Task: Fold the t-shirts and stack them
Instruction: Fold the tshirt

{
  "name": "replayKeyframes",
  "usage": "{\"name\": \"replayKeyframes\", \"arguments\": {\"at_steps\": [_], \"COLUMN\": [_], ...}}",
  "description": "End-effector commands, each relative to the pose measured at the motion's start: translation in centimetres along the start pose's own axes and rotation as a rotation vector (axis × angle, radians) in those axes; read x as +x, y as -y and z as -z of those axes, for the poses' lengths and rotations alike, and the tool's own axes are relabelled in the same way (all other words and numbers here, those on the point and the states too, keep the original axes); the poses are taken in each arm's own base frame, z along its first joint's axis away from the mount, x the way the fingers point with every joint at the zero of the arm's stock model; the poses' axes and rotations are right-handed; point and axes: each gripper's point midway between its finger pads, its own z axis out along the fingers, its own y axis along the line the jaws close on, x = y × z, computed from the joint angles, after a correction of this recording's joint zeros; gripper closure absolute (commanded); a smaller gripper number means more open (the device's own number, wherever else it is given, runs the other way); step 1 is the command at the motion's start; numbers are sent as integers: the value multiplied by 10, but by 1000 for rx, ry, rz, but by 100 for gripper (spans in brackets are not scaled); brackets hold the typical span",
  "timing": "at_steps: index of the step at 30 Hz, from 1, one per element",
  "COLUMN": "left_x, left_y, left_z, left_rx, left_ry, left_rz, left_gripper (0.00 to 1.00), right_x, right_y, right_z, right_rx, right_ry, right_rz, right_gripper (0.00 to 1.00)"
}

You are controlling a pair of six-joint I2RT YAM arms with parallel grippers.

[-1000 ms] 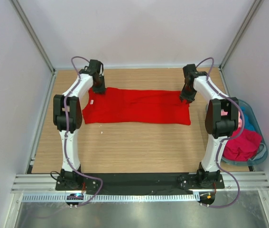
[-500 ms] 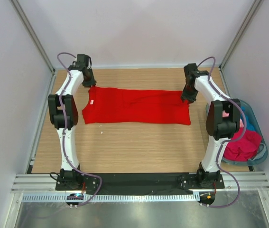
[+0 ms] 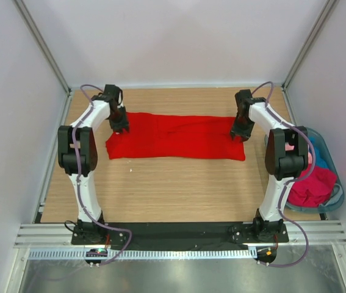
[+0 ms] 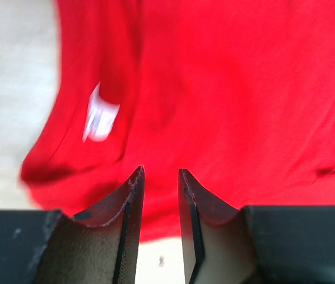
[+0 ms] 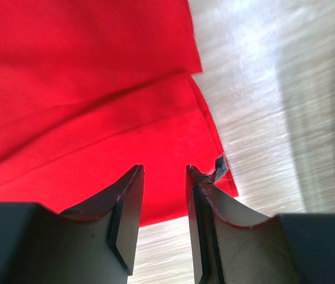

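A pale-walled booth (image 3: 179, 36) and a light wooden table (image 3: 160, 189) under the overhead camera. Stretched across the far half of the table is the bright red short-sleeved t-shirt (image 3: 179, 137). It lies flat in a long band running left to right, neck end on the left, with soft creases along its length. A small white neck label (image 4: 99, 115) shows in the left wrist view, blurred, just inside the collar edge.

The left claw (image 3: 121, 127) sits over the shirt's left end, right by the collar. Its two fingers stand slightly apart, red cloth shows through the narrow gap, and nothing is pinched between them. Whether the tips touch the fabric, I cannot tell.

Across on the other end, the right claw (image 3: 240, 134) is over the middle of the shirt's right edge. Its wrist camera looks down on the shirt's layered edges and the bare wood beside them. Those fingers are parted too, with a slim gap and no cloth caught in it. A small grey fleck sits on one fingertip, too small to identify.

At the right edge of the table is a translucent blue-grey plastic basket (image 3: 334, 183), well apart from the spread shirt. A crumpled crimson t-shirt (image 3: 313, 186) is heaped in it, with a teal-blue t-shirt (image 3: 322, 159) tucked behind.

Both arms rise from a black base strip (image 3: 179, 232) at the near edge.
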Motion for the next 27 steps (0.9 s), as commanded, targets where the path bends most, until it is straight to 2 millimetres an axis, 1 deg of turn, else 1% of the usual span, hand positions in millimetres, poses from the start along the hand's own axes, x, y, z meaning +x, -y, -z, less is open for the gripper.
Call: {"name": "replayKeyframes", "arguments": {"at_steps": [1, 2, 3, 4, 5, 7, 8, 9, 10, 11, 13, 14, 15, 16, 17, 18, 19, 20, 21, 22, 23, 24, 25, 26, 27], "left_x": [-3, 12, 16, 19, 25, 34, 34, 37, 38, 32, 33, 27, 15, 8, 1, -17, -27, -35, -43, -57, -65, -67, -72, -75, -74], "left_y": [-12, -20, -24, -35, -41, -53, -59, -65, -72, -77, -85, -89, -86, -85, -83, -74, -67, -61, -47, -36, -26, -18, -2, 6, 11], "left_z": [38, 30, 28, 23, 17, 3, 1, -7, -9, -8, -12, -10, -6, 0, 6, 16, 22, 27, 33, 37, 43, 41, 41, 39, 32], "left_rx": [-40, -58, -64, -97, -109, -137, -162, -188, -211, -230, -255, -259, -253, -251, -248, -217, -192, -170, -121, -83, -52, -38, 35, 63, 82], "left_ry": [77, 44, 37, 33, 12, -35, -41, -60, -71, -62, -89, -80, -52, -43, -26, 17, 52, 79, 106, 160, 192, 209, 223, 228, 220], "left_rz": [-24, -20, -12, 1, 12, 30, 31, 33, 41, 49, 65, 75, 77, 77, 76, 78, 87, 85, 77, 70, 63, 65, 58, 60, 57], "left_gripper": [69, 68, 68, 68, 68, 69, 69, 69, 69, 69, 69, 69, 69, 69, 69, 69, 69, 69, 69, 69, 68, 67, 67, 67, 67], "right_x": [10, 19, 23, 27, 36, 42, 49, 52, 53, 57, 55, 53, 50, 45, 34, 27, 14, 7, -1, -7, -22, -24, -30, -41, -43], "right_y": [5, 10, 13, 17, 22, 29, 34, 37, 38, 40, 41, 39, 38, 36, 31, 30, 23, 22, 20, 21, 15, 14, 14, 9, 8], "right_z": [8, 2, 1, -2, -8, -11, -15, -15, -13, -13, -6, -2, 1, 5, 13, 17, 21, 22, 23, 21, 25, 13, 10, 11, 1], "right_rx": [-11, 2, 7, 20, 32, 51, 69, 79, 80, 83, 79, 76, 70, 64, 51, 52, 46, 52, 55, 73, 64, 78, 82, 73, 84], "right_ry": [12, -3, -4, -5, -20, -21, -31, -33, -25, -26, -9, 1, 7, 20, 39, 56, 81, 93, 109, 118, 150, 134, 135, 155, 144], "right_rz": [21, 24, 21, 21, 17, 13, 13, 4, 0, -3, -12, -14, -15, -19, -24, -26, -24, -22, -25, -22, -27, -20, -23, -28, -23], "right_gripper": [58, 58, 58, 58, 58, 59, 59, 59, 59, 59, 59, 59, 59, 59, 59, 59, 59, 59, 59, 59, 59, 59, 59, 59, 59]}}
